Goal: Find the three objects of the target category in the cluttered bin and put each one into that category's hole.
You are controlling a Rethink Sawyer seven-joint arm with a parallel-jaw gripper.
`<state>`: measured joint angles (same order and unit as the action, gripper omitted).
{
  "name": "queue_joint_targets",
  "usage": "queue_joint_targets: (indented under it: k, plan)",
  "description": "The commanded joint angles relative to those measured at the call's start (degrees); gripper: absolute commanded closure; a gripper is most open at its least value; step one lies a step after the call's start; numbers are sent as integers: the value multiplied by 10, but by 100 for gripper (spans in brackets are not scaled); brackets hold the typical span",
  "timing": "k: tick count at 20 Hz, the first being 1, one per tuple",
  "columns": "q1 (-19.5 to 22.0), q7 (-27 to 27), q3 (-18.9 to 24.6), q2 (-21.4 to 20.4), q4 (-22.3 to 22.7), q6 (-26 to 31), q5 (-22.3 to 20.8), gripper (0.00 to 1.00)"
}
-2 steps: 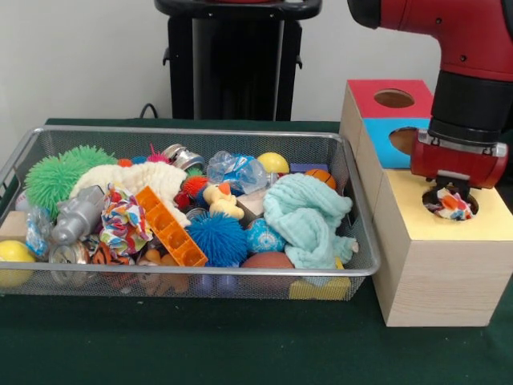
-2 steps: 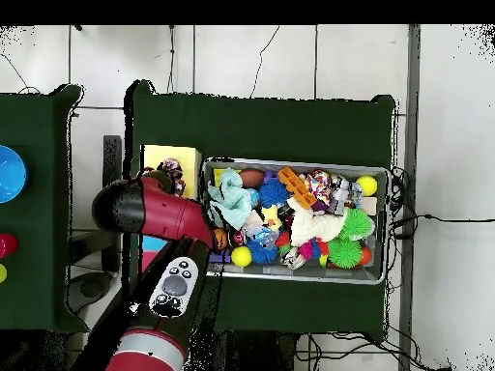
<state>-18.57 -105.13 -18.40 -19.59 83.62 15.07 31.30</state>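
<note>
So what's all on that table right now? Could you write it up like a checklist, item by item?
Surface: dark green cloth table under everything.
Job's things: wire mesh bin full of toys; wooden sorting box beside it, with holes in its yellow top, blue face and red face.
Item in hand: multicoloured fabric toy at the yellow top's hole, under the gripper.
Clutter: orange block, blue spiky ball, green spiky ball, mint cloth, yellow duck, silver robot figure.
Grippers: gripper over the hole; it is closed on the fabric toy.
Cables: black cable on the floor beside the table.
Surroundings: white wall, tiled floor.
</note>
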Motion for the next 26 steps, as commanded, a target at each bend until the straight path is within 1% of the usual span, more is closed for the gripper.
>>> queue_joint_targets:
  k: [1,2,4,6,8,10,19,22,26]
  plan:
    - [-6,-108,17,100,49,161,-35,0]
    - [-9,-107,12,102,46,163,-37,0]
    - [-6,-104,15,100,46,172,-39,0]
    - [-4,-95,20,98,52,142,-39,0]
    - [1,-95,27,98,55,142,-36,0]
    - [1,-94,30,96,60,129,-35,0]
    - [6,-86,35,93,60,131,-38,0]
    - [2,-83,28,86,61,132,-43,0]
    - [0,-74,25,55,75,137,-49,0]
